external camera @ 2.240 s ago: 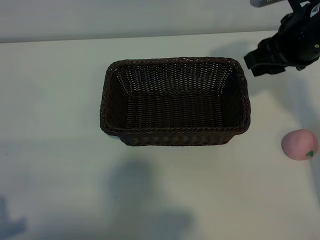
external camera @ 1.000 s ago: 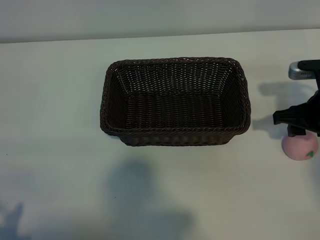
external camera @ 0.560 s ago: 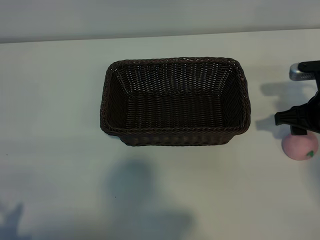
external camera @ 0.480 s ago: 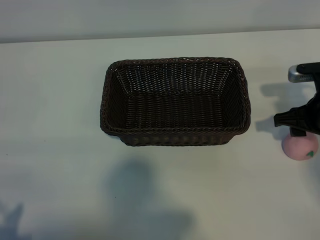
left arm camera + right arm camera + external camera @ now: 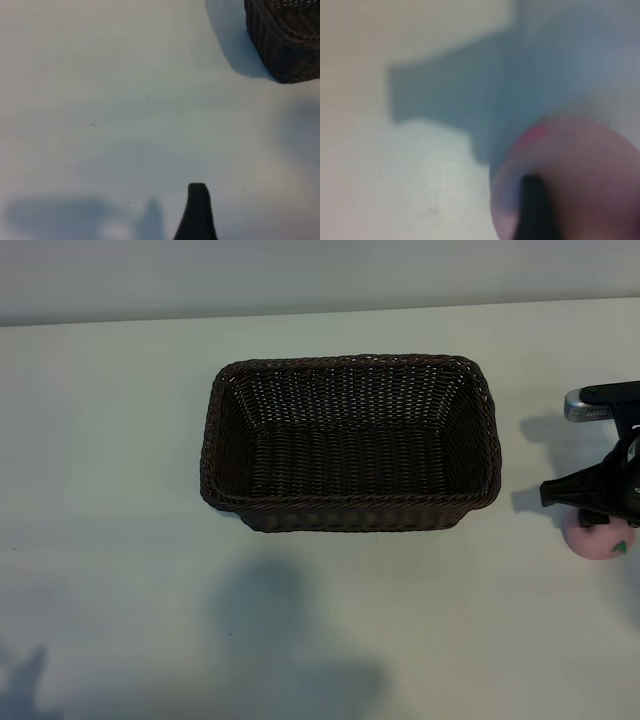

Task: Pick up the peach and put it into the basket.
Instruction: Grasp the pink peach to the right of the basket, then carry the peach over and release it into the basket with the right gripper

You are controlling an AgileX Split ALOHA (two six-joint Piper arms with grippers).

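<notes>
White table (image 5: pixel 120 440) carries the basket (image 5: pixel 350 510) at its middle. Right fingers (image 5: pixel 598 512) have come lower than a moment ago and now cover the top of the peach (image 5: pixel 592 540); whether they grip it I cannot tell. Left fingers (image 5: pixel 197 212) hang parted, well apart from the basket.

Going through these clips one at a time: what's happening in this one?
The right gripper is down over the peach, which sits on the white table to the right of the basket. The wrist view shows a finger against the peach, but a firm grip can't be confirmed. The peach is not lifted and the basket holds nothing. The left gripper hangs idle over bare table.
</notes>
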